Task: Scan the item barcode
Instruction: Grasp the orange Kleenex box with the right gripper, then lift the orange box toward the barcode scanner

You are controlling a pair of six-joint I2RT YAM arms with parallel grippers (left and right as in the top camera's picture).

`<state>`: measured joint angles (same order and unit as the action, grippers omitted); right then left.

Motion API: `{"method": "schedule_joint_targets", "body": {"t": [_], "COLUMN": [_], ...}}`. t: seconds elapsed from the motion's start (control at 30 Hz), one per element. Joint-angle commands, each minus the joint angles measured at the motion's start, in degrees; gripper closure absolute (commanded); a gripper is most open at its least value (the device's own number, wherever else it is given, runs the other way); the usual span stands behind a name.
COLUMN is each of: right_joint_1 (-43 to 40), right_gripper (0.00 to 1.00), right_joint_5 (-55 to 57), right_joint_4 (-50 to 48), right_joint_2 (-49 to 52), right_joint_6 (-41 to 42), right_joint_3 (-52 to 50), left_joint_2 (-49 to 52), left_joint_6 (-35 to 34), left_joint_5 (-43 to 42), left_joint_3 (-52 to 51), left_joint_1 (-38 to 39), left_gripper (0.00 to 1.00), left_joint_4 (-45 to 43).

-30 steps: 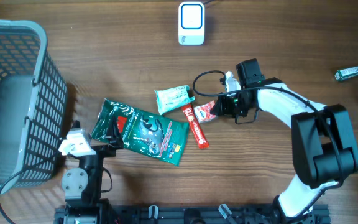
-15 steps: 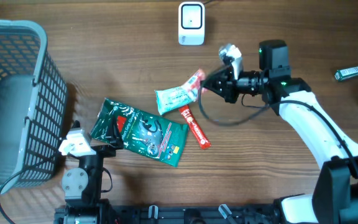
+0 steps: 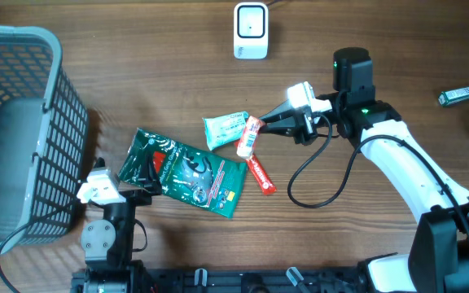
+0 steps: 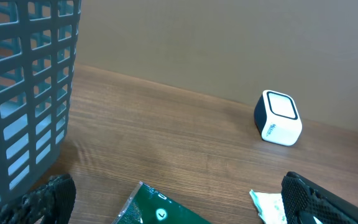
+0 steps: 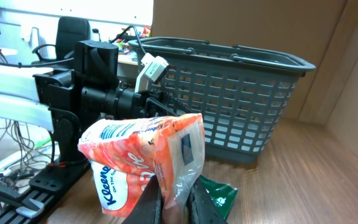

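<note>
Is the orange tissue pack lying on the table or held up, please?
Held up: the right gripper is shut on the tissue pack, holding it clear of the table.

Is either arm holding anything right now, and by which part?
The right gripper pinches the orange Kleenex tissue pack by the clear end of its wrapper. The left gripper is open and holds nothing.

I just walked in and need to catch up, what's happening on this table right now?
The right gripper is shut on a tissue pack and holds it up off the table, some way short of the scanner at the far edge. The left gripper sits open by the green bag, next to the basket, holding nothing.
</note>
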<state>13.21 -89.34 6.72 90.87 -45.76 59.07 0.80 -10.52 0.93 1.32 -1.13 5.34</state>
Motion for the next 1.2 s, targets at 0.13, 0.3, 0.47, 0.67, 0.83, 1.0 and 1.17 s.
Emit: {"method": "schedule_joint_targets", "body": {"t": [0.13, 0.3, 0.47, 0.67, 0.83, 1.0, 1.17], "right_joint_1": [0.13, 0.13, 0.13, 0.13, 0.13, 0.83, 2.91], "right_gripper": [0.95, 0.96, 0.96, 0.96, 0.96, 0.95, 0.95], "right_joint_5": [-2.89, 19.3, 42.93, 48.57, 46.18, 46.71, 52.63], "right_joint_4": [-0.31, -3.04, 4.02, -7.69, -20.28, -41.44, -29.33], "right_joint_2": [-0.13, -0.13, -0.13, 1.07, 8.09, 21.38, 30.32], "right_joint_6": [3.26, 49.37, 100.37, 121.11, 146.92, 164.47, 164.45], "right_joint_3": [0.48, 0.48, 0.44, 0.46, 0.46, 5.88, 24.33], "left_joint_2": [-0.39, -0.39, -0.39, -0.39, -0.39, -0.39, -0.39], "left_joint_6": [1.11, 1.11, 1.11, 1.11, 1.11, 1.11, 1.11], "left_joint_5": [-0.48, -0.48, -0.48, -0.48, -0.48, -0.48, -0.48], "left_joint_3": [-0.46, -0.46, -0.46, -0.46, -0.46, -0.46, -0.46], "left_joint_1": [0.22, 0.22, 0.22, 0.22, 0.22, 0.22, 0.22], "left_gripper": [0.0, 0.0, 0.0, 0.0, 0.0, 0.0, 0.0], "left_joint_4": [-0.17, -0.17, -0.17, -0.17, -0.17, -0.17, -0.17]}}
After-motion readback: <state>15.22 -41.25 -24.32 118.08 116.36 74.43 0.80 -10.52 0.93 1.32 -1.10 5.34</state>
